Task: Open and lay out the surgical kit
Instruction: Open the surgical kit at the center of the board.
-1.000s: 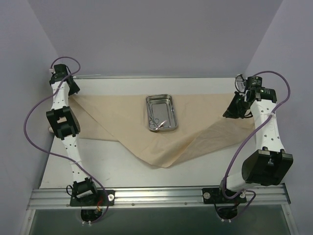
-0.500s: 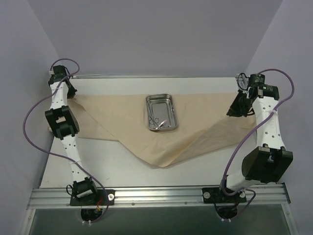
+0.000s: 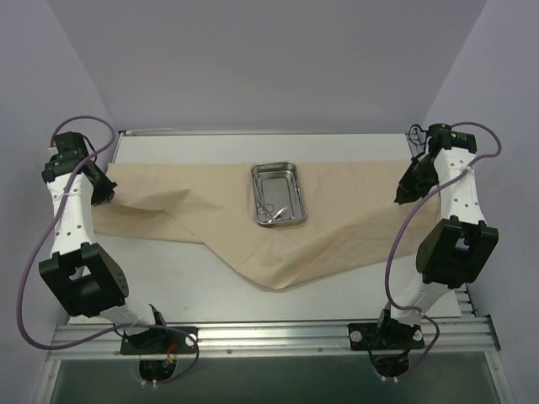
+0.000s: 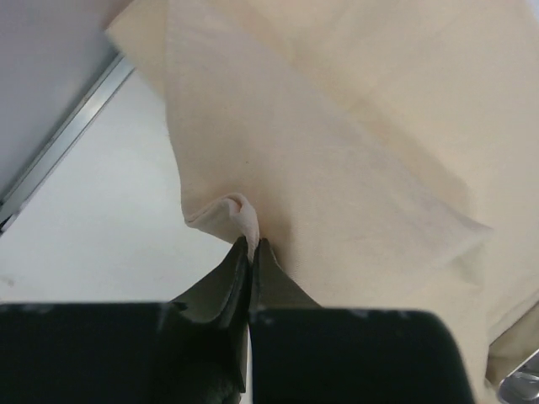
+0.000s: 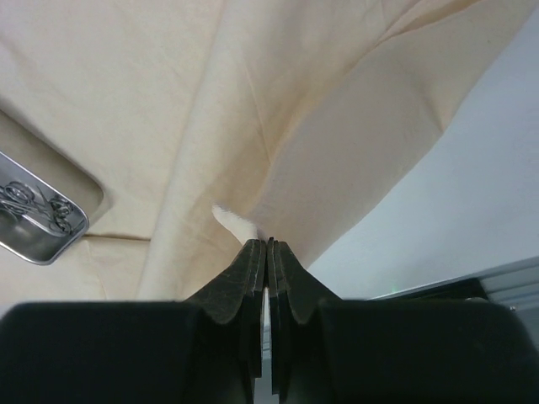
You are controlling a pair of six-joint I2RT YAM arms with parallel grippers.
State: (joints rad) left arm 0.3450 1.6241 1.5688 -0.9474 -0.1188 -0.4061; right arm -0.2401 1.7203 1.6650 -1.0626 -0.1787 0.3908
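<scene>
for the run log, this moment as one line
left fingers: shut on cloth wrap | right fingers: shut on it | steel tray: on wrap

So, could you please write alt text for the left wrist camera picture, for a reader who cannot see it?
The left gripper is shut on a small pinched fold of the beige cloth wrap, seen close from behind. The cloth spreads up and to the right over the white table.

On the table: cloth wrap spread left to right, 1 corner pointing toward the arm bases. On the cloth wrap, toward its far edge: steel tray. In the tray's near half: instruments. At the wrap's left corner: left gripper; at its right corner: right gripper.
</scene>
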